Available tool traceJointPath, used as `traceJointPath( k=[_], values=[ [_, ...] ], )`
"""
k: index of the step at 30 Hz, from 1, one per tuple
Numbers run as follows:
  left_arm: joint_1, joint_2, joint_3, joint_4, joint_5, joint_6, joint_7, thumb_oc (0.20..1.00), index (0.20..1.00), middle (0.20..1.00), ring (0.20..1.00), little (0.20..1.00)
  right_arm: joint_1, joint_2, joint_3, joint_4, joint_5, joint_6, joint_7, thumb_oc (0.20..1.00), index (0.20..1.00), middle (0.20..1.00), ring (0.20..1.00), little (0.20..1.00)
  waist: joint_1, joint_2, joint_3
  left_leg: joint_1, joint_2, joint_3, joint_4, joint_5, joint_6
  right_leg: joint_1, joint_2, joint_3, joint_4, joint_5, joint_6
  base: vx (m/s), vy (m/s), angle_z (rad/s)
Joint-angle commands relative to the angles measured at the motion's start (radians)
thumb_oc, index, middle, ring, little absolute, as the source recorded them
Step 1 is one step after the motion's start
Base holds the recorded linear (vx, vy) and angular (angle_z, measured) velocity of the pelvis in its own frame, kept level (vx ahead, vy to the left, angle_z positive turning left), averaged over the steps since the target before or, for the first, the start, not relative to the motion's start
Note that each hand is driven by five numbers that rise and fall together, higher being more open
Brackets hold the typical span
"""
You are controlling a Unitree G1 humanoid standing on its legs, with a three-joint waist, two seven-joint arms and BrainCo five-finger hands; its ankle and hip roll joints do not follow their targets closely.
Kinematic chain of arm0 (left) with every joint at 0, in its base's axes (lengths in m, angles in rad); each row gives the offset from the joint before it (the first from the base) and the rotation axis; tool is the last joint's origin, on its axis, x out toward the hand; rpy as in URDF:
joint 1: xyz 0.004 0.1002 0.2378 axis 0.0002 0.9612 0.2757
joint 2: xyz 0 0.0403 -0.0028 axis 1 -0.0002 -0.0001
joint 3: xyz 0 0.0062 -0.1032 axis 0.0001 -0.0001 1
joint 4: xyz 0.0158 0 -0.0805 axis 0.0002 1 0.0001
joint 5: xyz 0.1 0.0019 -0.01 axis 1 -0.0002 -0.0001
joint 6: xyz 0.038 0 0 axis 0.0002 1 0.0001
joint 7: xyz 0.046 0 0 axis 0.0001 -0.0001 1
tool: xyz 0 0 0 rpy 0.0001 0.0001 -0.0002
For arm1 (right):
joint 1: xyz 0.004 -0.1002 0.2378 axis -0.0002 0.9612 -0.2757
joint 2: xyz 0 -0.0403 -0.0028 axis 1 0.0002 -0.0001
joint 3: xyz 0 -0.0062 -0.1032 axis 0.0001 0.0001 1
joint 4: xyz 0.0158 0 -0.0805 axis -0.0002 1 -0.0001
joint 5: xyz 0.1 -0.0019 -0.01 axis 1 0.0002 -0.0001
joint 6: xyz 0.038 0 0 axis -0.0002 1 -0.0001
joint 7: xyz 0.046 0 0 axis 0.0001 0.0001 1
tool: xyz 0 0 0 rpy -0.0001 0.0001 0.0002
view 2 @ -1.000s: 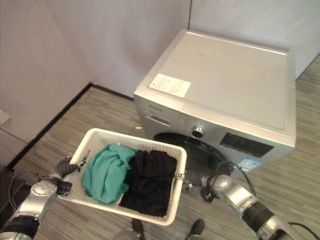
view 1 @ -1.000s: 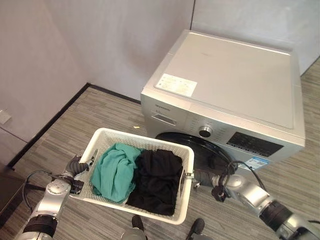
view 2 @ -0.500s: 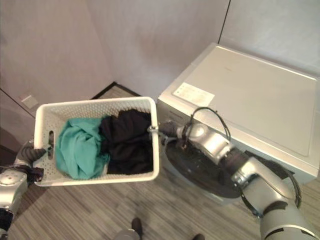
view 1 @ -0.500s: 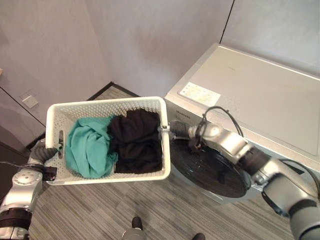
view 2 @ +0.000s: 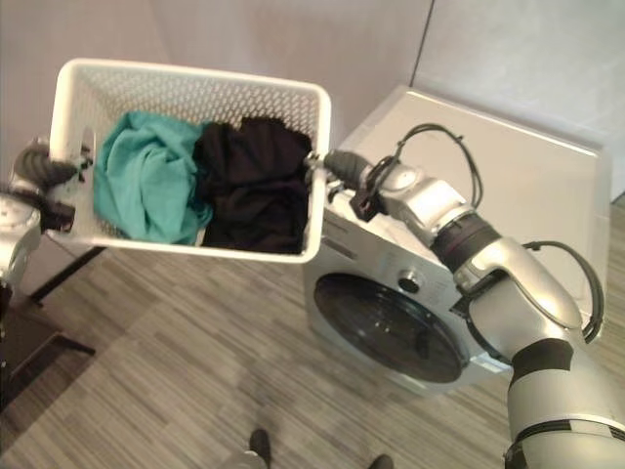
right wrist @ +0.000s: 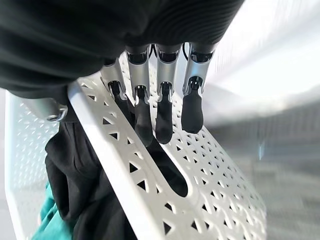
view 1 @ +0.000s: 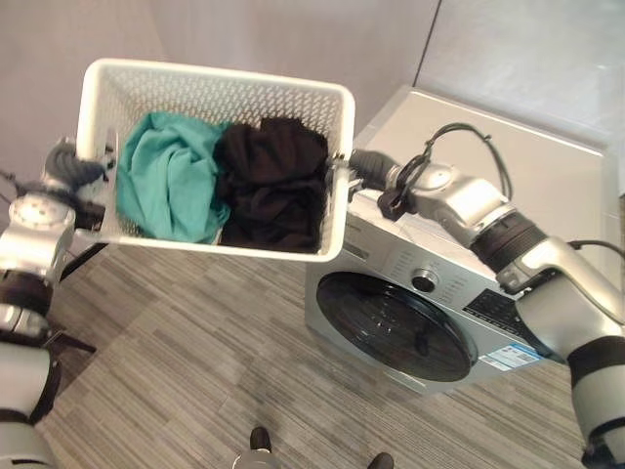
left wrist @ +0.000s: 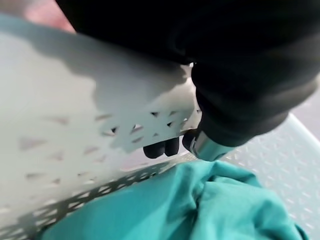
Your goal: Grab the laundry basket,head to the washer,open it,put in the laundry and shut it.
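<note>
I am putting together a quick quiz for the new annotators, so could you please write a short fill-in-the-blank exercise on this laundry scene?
1. The white laundry basket is held up by ____ hands, the left hand at one end and the right hand at the other.
2. Beside the black clothes in the basket lies a ____ garment.
3. The round door of the washer is ____.

Missing words: both; teal; closed
</note>
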Motion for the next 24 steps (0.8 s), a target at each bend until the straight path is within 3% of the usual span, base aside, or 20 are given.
traceJointPath(
  k=[1, 3, 8, 13, 24],
  values=[
    [-0.281, -0.117, -0.16, -0.015, -0.076, -0.15, -0.04, 0.2, 0.2, 0.2, 0.2, 0.2, -0.304, 0.141, 0.052, 0.067, 0.099, -0.192, 0.005, 0.2, 0.2, 0.2, 0.2, 0.2, -0.005, 0.005, -0.029, 0.054, -0.092, -0.031, 0.004, -0.068, 0.01, 0.091, 0.033, 0.075, 0.015, -0.041, 0.061, 0.03, 0.014, -0.15],
    [-0.396, -0.174, -0.235, 0.092, -0.113, -0.145, -0.041, 0.2, 0.2, 0.2, 0.2, 0.2, -0.333, 0.13, 0.066, 0.103, 0.116, -0.193, -0.01, 0.2, 0.2, 0.2, 0.2, 0.2, -0.031, 0.01, -0.033, 0.058, -0.094, -0.019, 0.004, -0.067, 0.008, 0.086, 0.037, 0.088, 0.009, -0.033, 0.065, 0.03, 0.013, -0.14],
    [-0.504, -0.253, -0.306, 0.226, -0.152, -0.13, -0.055, 0.2, 0.2, 0.2, 0.2, 0.2, -0.349, 0.093, 0.1, 0.159, 0.111, -0.178, -0.004, 0.2, 0.2, 0.2, 0.2, 0.2, -0.071, 0.017, -0.033, 0.051, -0.093, -0.001, 0.004, -0.063, 0.006, 0.064, 0.037, 0.114, 0.006, -0.021, 0.071, 0.01, 0.02, -0.19],
    [-0.567, -0.342, -0.338, 0.325, -0.133, -0.12, -0.057, 0.2, 0.2, 0.2, 0.2, 0.2, -0.36, 0.076, 0.106, 0.204, 0.116, -0.172, -0.005, 0.2, 0.2, 0.2, 0.2, 0.2, -0.107, 0.025, -0.023, 0.044, -0.095, 0.025, 0.004, -0.065, 0.004, 0.038, 0.036, 0.142, 0.003, -0.003, 0.081, -0.01, 0.023, -0.19],
    [-0.638, -0.43, -0.37, 0.416, -0.114, -0.104, -0.048, 0.2, 0.2, 0.2, 0.2, 0.2, -0.379, 0.089, 0.118, 0.354, 0.078, -0.138, -0.014, 0.2, 0.2, 0.2, 0.2, 0.2, -0.165, 0.039, 0.005, -0.005, -0.096, 0.068, 0.004, -0.054, -0.002, -0.043, 0.024, 0.197, -0.001, 0.063, 0.106, 0.0, 0.021, -0.21]
  ],
)
